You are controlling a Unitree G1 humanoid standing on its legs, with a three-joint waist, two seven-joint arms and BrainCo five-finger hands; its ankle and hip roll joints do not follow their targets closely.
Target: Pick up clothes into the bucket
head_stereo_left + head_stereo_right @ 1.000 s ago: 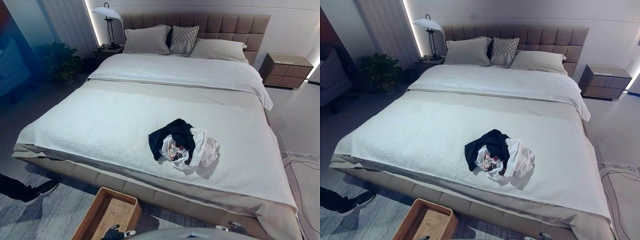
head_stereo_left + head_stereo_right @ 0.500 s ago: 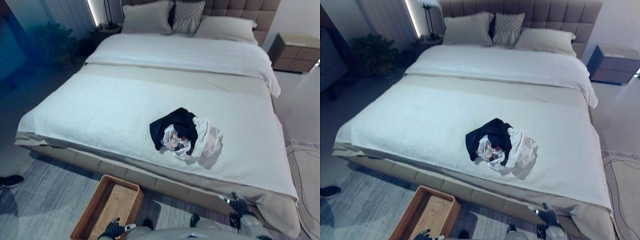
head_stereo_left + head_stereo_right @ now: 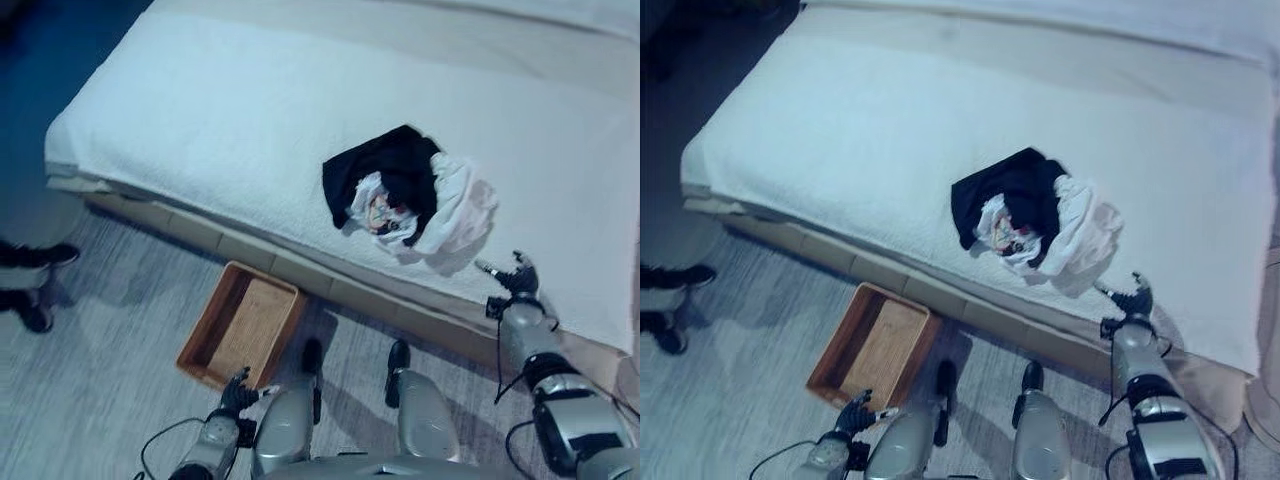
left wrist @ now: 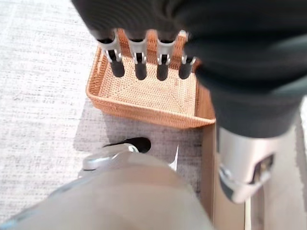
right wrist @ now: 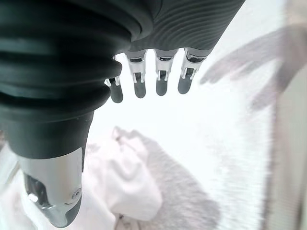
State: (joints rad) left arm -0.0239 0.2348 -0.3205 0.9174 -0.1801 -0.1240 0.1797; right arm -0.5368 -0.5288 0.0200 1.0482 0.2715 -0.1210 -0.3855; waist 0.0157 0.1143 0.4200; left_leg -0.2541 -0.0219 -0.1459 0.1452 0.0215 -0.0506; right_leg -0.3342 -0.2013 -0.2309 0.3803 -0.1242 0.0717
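A heap of black and white clothes point(image 3: 405, 190) lies on the white bed cover near the bed's foot edge. My right hand point(image 3: 511, 277) hovers open at that edge, just right of the heap and apart from it. In the right wrist view its straight fingers point(image 5: 160, 79) point over the cover, with white cloth point(image 5: 125, 186) close by. The wicker basket point(image 3: 205, 335) stands on the floor beside the bed, with nothing in it. My left hand point(image 3: 238, 392) hangs open low by the basket's near corner. Its fingers point(image 4: 139, 67) are straight over the basket's rim point(image 4: 144, 114).
The wide bed point(image 3: 230, 100) spans the far side, its foot edge running between the clothes and the basket. A person's dark shoes point(image 3: 35, 255) stand on the grey carpet at the far left.
The camera has tilted down, so the whole picture has shifted. My right hand has come up to the bed's edge beside the clothes. The left hand stays by the basket.
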